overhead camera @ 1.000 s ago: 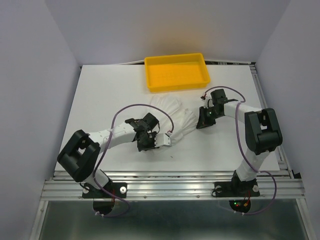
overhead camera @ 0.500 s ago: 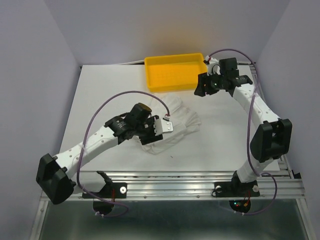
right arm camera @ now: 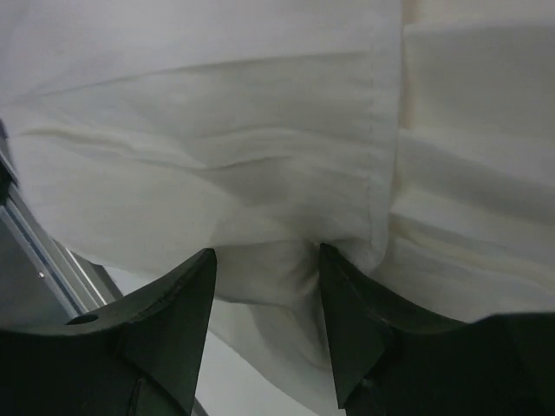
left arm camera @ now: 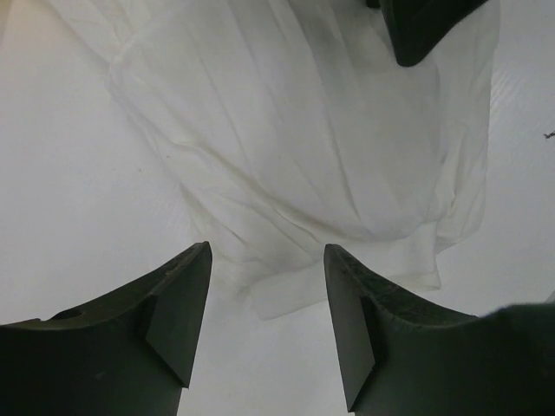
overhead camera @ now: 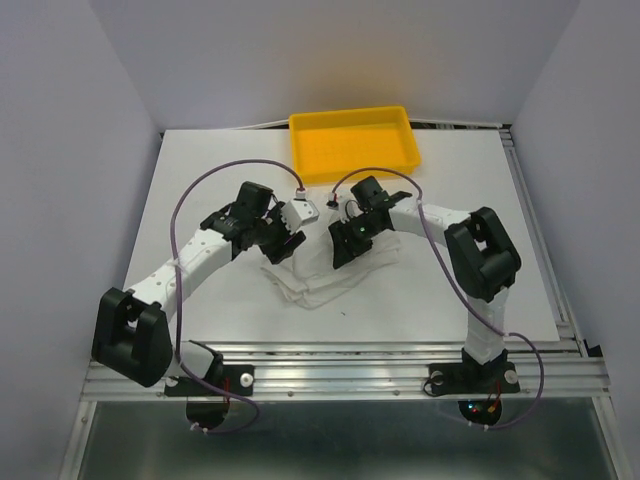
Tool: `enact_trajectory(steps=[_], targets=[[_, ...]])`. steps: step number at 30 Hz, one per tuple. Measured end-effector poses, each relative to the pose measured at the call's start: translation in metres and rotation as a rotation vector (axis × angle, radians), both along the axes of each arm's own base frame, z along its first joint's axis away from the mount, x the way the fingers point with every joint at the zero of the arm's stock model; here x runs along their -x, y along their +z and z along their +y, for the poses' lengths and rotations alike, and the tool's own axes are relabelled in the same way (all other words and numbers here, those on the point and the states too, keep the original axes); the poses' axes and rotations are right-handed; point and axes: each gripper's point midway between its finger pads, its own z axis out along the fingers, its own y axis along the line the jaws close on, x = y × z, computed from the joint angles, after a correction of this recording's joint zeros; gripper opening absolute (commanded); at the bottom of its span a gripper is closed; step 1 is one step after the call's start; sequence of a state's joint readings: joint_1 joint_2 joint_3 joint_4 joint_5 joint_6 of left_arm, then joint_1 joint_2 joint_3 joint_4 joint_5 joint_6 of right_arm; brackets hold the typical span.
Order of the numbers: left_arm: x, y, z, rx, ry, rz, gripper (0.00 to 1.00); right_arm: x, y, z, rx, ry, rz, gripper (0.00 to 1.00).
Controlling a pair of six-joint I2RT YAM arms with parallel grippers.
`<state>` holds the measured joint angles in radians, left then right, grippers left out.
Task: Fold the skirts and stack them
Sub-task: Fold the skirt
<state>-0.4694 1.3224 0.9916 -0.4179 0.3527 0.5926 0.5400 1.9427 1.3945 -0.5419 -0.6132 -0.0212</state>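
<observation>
A white skirt (overhead camera: 318, 284) lies crumpled and partly folded on the white table, in front of the yellow tray (overhead camera: 352, 146). My left gripper (overhead camera: 287, 240) is open and empty, just above the skirt's left edge. In the left wrist view the skirt (left arm camera: 303, 156) spreads beyond the gripper (left arm camera: 264, 253), with one hem corner between the fingers. My right gripper (overhead camera: 345, 246) is down on the skirt's upper right part. In the right wrist view the gripper (right arm camera: 267, 253) is open, and soft folds of the skirt (right arm camera: 260, 130) bunch between its fingers.
The yellow tray stands at the back middle of the table and looks empty. The right gripper's dark finger (left arm camera: 425, 26) shows at the top of the left wrist view. A metal rail (overhead camera: 350, 372) runs along the near edge.
The right arm has swung from beside the tray back down onto the skirt. The left gripper has moved up and back off the skirt. The skirt's lower left edge now lies more spread out.
</observation>
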Motion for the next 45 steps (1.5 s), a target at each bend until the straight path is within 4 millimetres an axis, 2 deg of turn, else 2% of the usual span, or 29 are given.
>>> enact_trajectory(steps=[2,4,8,10,13,16,20,22,26,29,31,34,38,43,45], targets=[[-0.003,-0.008,0.002,-0.015,-0.013,0.006,0.64,0.014,-0.031,-0.003,0.048,0.012,0.053,0.52],[-0.003,-0.015,0.004,-0.025,-0.026,0.003,0.65,0.013,-0.039,-0.004,0.052,0.011,0.058,0.51],[0.002,-0.030,0.016,-0.043,-0.021,0.029,0.66,0.010,-0.042,-0.006,0.057,0.004,0.034,0.49],[0.002,-0.031,0.021,-0.027,-0.011,0.045,0.74,0.011,-0.043,-0.007,0.051,0.009,0.018,0.50],[-0.001,-0.027,0.027,-0.026,-0.044,0.006,0.79,0.009,-0.044,-0.009,0.052,0.019,-0.013,0.50],[0.006,-0.018,0.033,-0.053,-0.148,-0.104,0.85,0.007,-0.044,-0.010,0.068,0.040,-0.049,0.49],[0.031,-0.016,0.047,-0.138,-0.339,-0.338,0.90,-0.010,-0.044,-0.016,0.121,0.069,-0.154,0.46],[0.039,-0.027,0.053,-0.180,-0.412,-0.476,0.93,-0.022,-0.044,-0.022,0.163,0.081,-0.219,0.46],[0.060,-0.072,0.058,-0.263,-0.558,-0.653,0.96,-0.041,-0.045,-0.034,0.250,0.104,-0.330,0.45],[0.065,-0.088,0.052,-0.286,-0.634,-0.706,0.96,-0.048,-0.046,-0.040,0.285,0.125,-0.377,0.45],[0.063,-0.086,0.045,-0.286,-0.659,-0.748,0.96,-0.051,-0.046,-0.042,0.300,0.137,-0.398,0.44],[0.055,-0.072,0.027,-0.268,-0.688,-0.841,0.96,-0.054,-0.046,-0.043,0.312,0.158,-0.418,0.44],[0.052,-0.067,0.007,-0.247,-0.724,-0.899,0.96,-0.055,-0.047,-0.043,0.320,0.182,-0.437,0.43],[0.051,-0.082,-0.006,-0.242,-0.760,-0.877,0.96,-0.054,-0.047,-0.041,0.330,0.207,-0.453,0.43],[0.044,-0.086,-0.009,-0.251,-0.757,-0.883,0.96,-0.054,-0.047,-0.040,0.330,0.219,-0.458,0.43]])
